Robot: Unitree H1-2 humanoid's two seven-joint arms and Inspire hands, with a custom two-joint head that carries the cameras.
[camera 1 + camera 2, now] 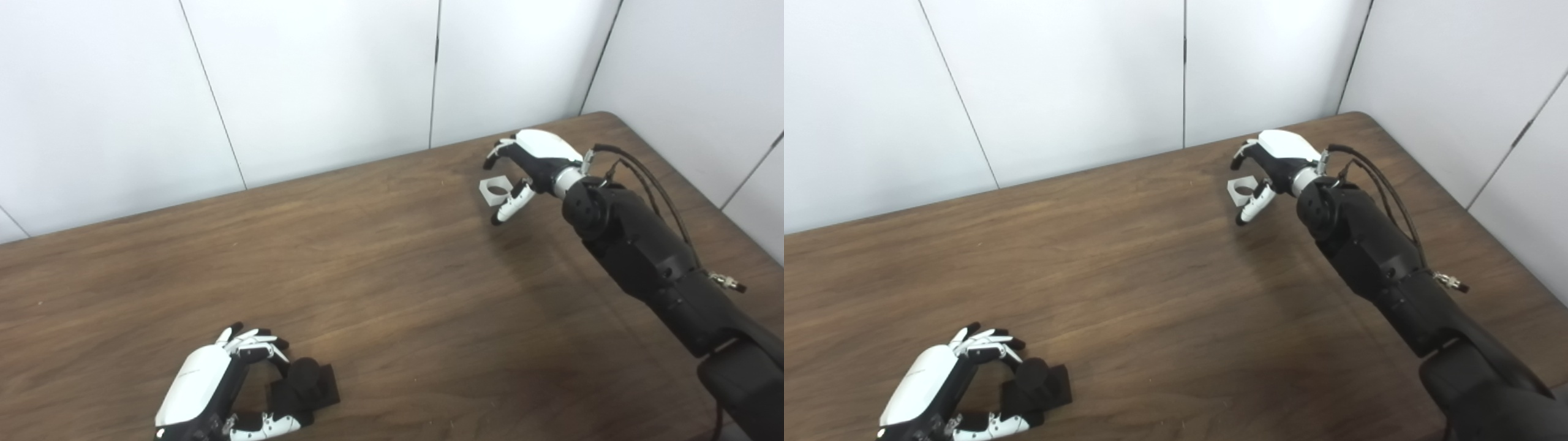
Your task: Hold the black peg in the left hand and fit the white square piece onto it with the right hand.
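I see the left hand low at the near left of the wooden table, its wrist cut off by the bottom edge of both views. Its fingers curl over the black peg from above and the thumb comes in from below, so the hand cups the peg. Black fingertips against a black part hide the contact line; I cannot tell whether the grip is closed on it or only resting around it. The peg shows a rounded post on a flat square base, and the base appears to lie on the table.

The right hand is well apart, at the far right near the wall. The white square piece, with a round hole through it, sits between its fingers and thumb. The fingers are spread around the piece, and I cannot confirm contact. Whether the piece is on the table or lifted is unclear.
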